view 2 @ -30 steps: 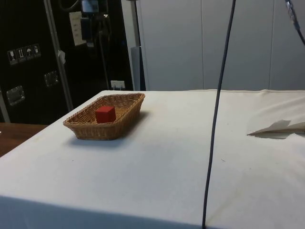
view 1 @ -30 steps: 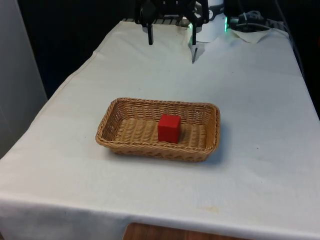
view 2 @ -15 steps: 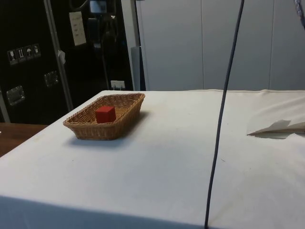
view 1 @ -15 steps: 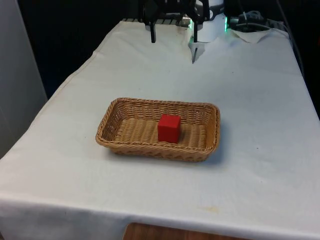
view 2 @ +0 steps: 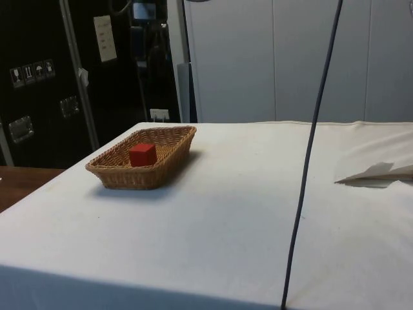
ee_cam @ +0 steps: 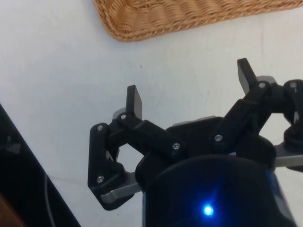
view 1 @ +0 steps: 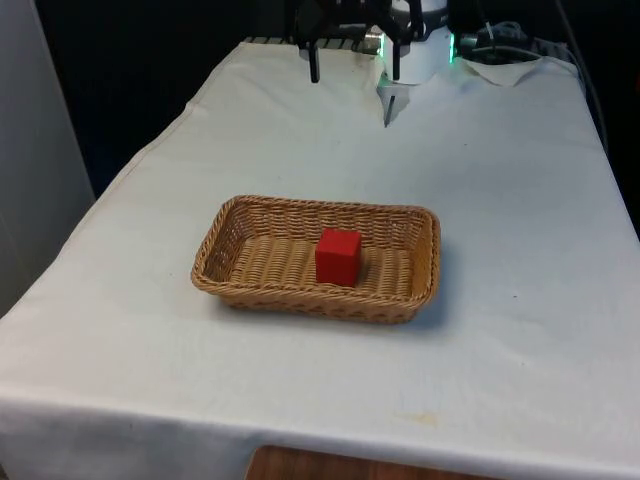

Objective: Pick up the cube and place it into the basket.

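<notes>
The gripper hangs at the top centre of the front view, high over the far end of the table, and its jaws stand wide apart with nothing between them; in the wrist view the gripper shows two black fingers spread over bare white cloth, clear of the basket at the frame's upper edge. The red cube sits inside the wicker basket, a little right of the basket's centre in the front view, resting on the woven floor. In the side view the cube and basket lie in the left half of the frame. The white cloth covers the table, with a raised fold at the right edge of the side view. A dark cable hangs down across the right of the side view, before pale wall panels.
</notes>
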`<act>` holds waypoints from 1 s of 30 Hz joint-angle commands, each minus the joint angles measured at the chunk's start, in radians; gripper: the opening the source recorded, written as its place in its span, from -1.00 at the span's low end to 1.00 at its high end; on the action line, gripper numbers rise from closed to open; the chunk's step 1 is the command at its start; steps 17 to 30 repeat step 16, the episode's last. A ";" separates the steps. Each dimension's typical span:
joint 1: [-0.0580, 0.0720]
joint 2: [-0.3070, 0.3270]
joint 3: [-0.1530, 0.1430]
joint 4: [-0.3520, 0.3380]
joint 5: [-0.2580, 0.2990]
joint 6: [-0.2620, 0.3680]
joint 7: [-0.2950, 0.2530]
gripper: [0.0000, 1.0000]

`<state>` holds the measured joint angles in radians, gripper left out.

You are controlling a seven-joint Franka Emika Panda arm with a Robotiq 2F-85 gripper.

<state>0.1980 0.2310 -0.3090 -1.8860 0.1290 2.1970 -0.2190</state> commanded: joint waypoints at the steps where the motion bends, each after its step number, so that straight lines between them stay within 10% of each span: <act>1: 0.003 -0.020 -0.002 -0.027 -0.008 0.021 0.004 1.00; 15: 0.003 -0.112 -0.001 -0.156 -0.009 0.071 0.005 1.00; 30: 0.001 -0.105 0.000 -0.147 -0.001 0.058 0.000 1.00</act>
